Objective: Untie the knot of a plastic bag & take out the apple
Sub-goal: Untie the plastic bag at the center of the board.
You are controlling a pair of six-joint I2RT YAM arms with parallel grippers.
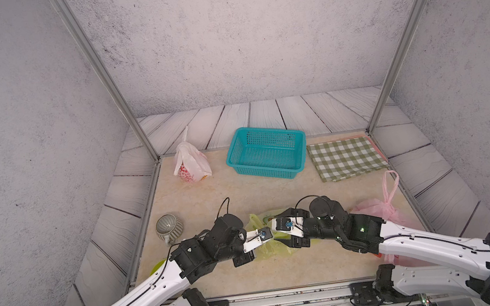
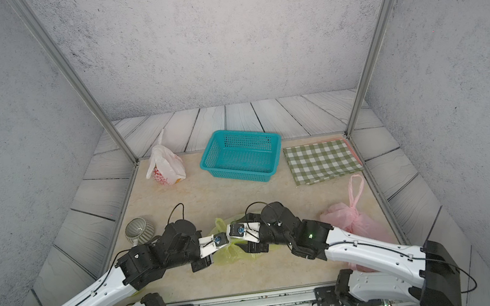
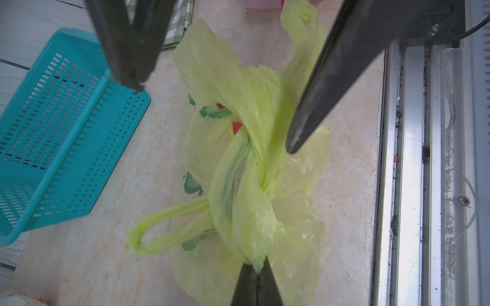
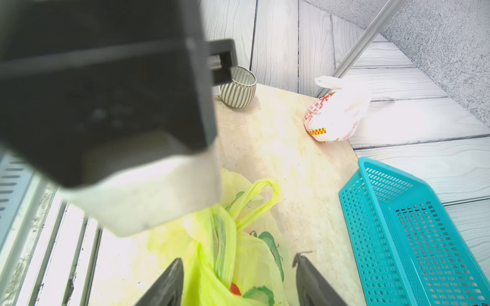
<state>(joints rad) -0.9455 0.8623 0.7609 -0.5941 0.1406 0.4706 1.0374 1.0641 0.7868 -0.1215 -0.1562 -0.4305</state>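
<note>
A pale marble-patterned tabletop (image 1: 243,198) is carrying the whole scene, with the left arm (image 1: 145,286) and right arm (image 1: 423,240) reaching in from the near edge and meeting over its front middle. A teal basket (image 1: 265,170) is sitting empty toward the back, a green checked cloth (image 1: 346,157) is lying flat just beside it on the right, and a pink bag (image 1: 381,210) is slumping near the right arm. A white printed bag (image 1: 191,163) is standing at the back left. The yellow-green plastic bag (image 3: 246,111), the one in play, is lying crumpled between the two wrists, its knotted neck (image 3: 261,169) twisted tight and one handle loop trailing on the table. A ribbed cup (image 1: 168,226) is resting beside the left arm. The left gripper (image 3: 256,267) is pinching a fold of the bag's plastic, jaws closed on it. The right gripper (image 4: 238,261) is hanging over the bag with jaws spread wide, gripping nothing. A red patch (image 3: 236,126) is showing through the plastic; whether it is the apple cannot be told.
</note>
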